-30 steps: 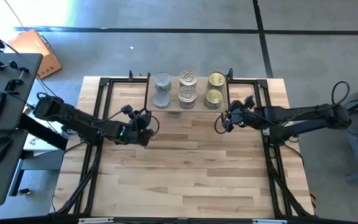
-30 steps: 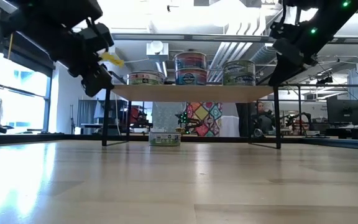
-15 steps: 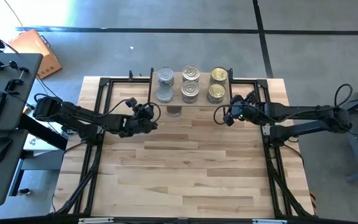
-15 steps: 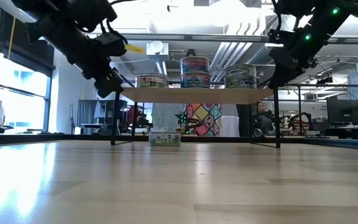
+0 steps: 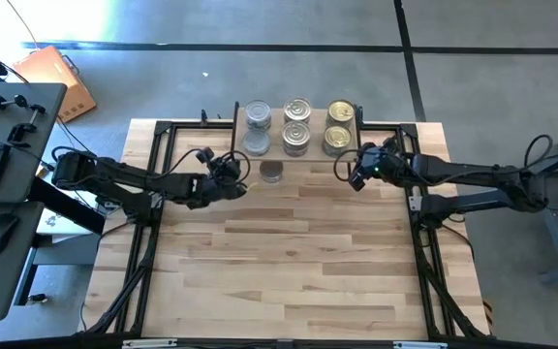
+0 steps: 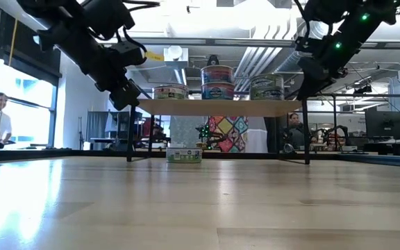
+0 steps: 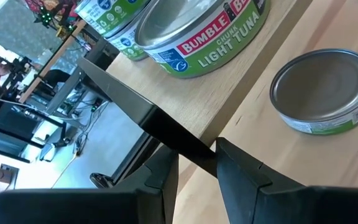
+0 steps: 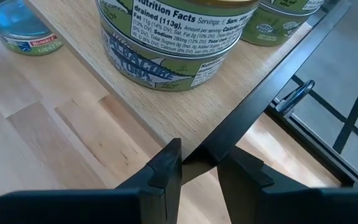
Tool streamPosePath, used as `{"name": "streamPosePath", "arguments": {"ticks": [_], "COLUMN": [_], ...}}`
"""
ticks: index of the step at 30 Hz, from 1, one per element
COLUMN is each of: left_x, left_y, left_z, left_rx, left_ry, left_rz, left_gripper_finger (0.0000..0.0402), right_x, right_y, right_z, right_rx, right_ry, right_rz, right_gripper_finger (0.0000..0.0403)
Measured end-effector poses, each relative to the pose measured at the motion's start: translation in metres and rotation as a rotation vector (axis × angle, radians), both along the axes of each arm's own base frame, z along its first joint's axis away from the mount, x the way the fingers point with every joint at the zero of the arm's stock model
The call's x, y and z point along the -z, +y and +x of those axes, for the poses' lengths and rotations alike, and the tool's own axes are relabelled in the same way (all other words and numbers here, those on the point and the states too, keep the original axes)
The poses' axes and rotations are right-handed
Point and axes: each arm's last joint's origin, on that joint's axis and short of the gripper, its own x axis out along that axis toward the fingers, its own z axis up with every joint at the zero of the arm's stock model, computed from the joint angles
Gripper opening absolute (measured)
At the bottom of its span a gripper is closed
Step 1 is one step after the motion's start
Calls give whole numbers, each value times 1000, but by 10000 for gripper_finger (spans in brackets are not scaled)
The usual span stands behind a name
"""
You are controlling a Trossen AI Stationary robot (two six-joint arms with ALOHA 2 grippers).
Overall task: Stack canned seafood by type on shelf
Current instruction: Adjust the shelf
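Your left tool (image 5: 231,173) is clamped on the shelf's (image 5: 295,155) black leg at its nine o'clock end. One tin (image 5: 272,172) sits on the table (image 5: 298,262) at six o'clock. Your right tool (image 5: 356,174) clamps the three o'clock leg.

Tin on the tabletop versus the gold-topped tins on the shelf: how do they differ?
The tabletop tin has a plain grey top and sits alone below the shelf. The gold-topped tins are yellow on top and stand on the shelf's right end, with others. All are short, round and upright.
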Motion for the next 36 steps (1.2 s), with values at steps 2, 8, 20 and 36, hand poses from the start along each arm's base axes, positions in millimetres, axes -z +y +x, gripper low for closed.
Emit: {"name": "streamPosePath", "arguments": {"ticks": [2, 8, 20, 36], "left_x": [0, 0, 6, 20], "left_y": [1, 1, 8, -20], "left_z": [0, 0, -4, -18], "left_rx": [-4, -16, -44, -1], "left_ry": [0, -20, -20, 25], "left_rz": [0, -7, -21, -82], "left_gripper_finger": [89, 89, 141, 168], "right_x": [0, -1, -2, -1], "right_y": [-2, -6, -10, -5], "right_z": [0, 0, 0, -2], "right_rx": [0, 10, -7, -11], "right_ry": [-5, -9, 3, 47], "right_rz": [-4, -10, -44, -55], "right_gripper_finger": [89, 89, 99, 208]}}
